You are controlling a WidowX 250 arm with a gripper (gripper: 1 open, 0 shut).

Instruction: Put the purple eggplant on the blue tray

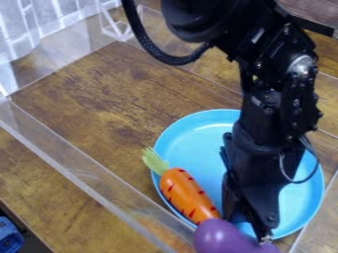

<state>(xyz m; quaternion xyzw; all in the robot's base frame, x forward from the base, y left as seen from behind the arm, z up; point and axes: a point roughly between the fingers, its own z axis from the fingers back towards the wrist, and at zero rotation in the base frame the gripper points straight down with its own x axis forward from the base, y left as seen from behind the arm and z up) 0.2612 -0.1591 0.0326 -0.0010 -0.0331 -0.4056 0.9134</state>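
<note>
The purple eggplant (219,237) shows at the bottom edge of the camera view, glossy and rounded, at the near rim of the blue tray (199,138). My gripper (254,233) points straight down on the black arm, its tips right against the eggplant's right end but not closed on it. The frame edge and the fingers cover the eggplant's lower part and its stem. The tray is a round bright-blue plate on the wooden table.
An orange carrot (188,196) with a pale green top lies on the tray's near-left part, just left of my gripper. A clear plastic wall (79,163) runs diagonally along the table's left and near side. Brown wooden tabletop (119,89) extends to the far left.
</note>
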